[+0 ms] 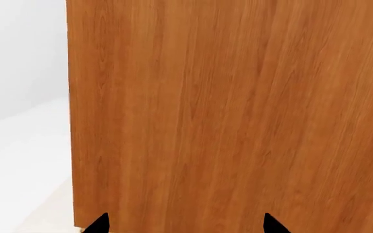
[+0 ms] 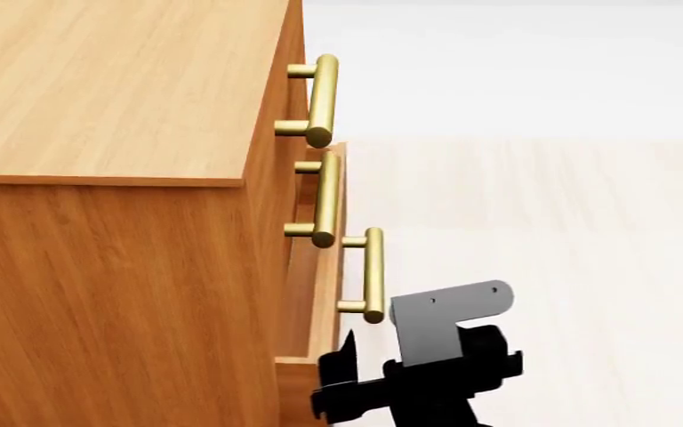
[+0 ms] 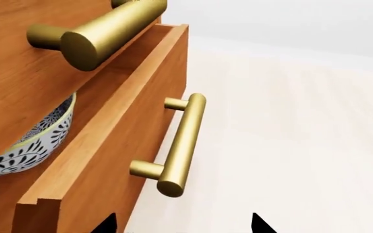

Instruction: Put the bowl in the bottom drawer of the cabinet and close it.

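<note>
While the bowl sat inside the partly open bottom drawer, the right gripper hovered released near its handle; left gripper released, facing the cabinet.

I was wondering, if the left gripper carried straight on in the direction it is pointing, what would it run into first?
Most likely the cabinet: in the left wrist view its plain wood side panel fills the space ahead of the left gripper, with nothing between. How near it is cannot be judged.
</note>
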Controlling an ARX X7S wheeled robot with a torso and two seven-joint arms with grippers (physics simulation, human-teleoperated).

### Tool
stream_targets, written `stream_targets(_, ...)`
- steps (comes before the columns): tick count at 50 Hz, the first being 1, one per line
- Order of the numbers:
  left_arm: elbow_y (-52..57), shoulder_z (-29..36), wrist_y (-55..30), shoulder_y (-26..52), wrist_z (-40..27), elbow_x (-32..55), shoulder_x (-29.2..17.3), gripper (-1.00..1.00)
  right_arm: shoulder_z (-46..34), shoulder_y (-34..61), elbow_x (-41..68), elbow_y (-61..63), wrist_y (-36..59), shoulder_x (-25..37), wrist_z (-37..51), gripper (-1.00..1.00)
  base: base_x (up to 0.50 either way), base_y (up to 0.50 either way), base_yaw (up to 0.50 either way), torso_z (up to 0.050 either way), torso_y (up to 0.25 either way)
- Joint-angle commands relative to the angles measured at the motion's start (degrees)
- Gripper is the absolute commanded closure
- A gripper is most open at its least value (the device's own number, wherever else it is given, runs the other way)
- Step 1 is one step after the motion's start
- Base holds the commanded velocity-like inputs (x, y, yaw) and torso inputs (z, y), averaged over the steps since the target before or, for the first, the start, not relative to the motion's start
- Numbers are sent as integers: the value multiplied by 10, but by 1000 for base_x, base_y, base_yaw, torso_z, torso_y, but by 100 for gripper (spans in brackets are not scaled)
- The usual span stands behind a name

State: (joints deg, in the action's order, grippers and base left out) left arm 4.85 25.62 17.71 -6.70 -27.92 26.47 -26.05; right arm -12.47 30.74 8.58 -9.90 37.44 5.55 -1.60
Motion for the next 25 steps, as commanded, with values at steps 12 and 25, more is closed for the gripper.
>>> stream_targets(12,11,-8,-1,-4,-11,6,-4,-100,-12,-8,67,62,42,6,-37,-100,0,0,0,0,0)
stream_targets(25,27,-28,-5,-1,-25,30,-13,-100,-25,-3,73,74,49,5,-31,-100,0,0,0,0,0)
